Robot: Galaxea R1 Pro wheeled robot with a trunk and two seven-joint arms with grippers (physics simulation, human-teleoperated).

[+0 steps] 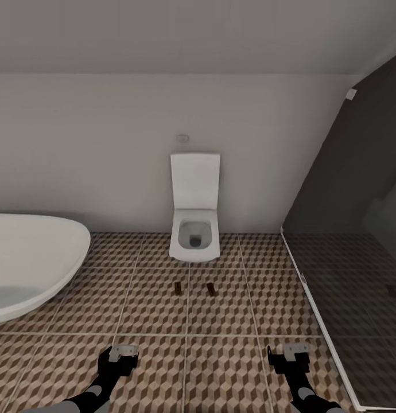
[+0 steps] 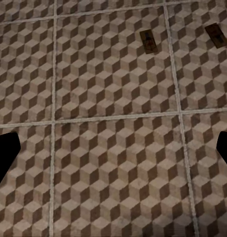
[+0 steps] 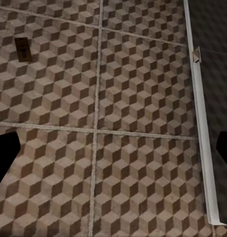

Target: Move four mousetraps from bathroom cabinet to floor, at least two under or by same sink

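Observation:
Two mousetraps lie flat on the patterned bathroom floor [image 1: 163,367], just in front of the toilet: one [image 1: 178,287] to the left, the other [image 1: 210,288] a short gap to its right. The left wrist view shows both [image 2: 148,42] [image 2: 215,35]; the right wrist view catches one [image 3: 22,49]. My left gripper [image 1: 123,351] [image 2: 113,153] hovers over bare tile nearer to me, open and empty. My right gripper [image 1: 295,350] [image 3: 113,153] is level with it on the right, also open with nothing between its fingers.
A white square toilet [image 1: 194,229] stands against the back wall, lid up. A white oval bathtub [image 1: 31,264] bulges in from the left. On the right, a dark glass shower screen [image 1: 358,229] with a white sill [image 3: 202,123] borders the tiles.

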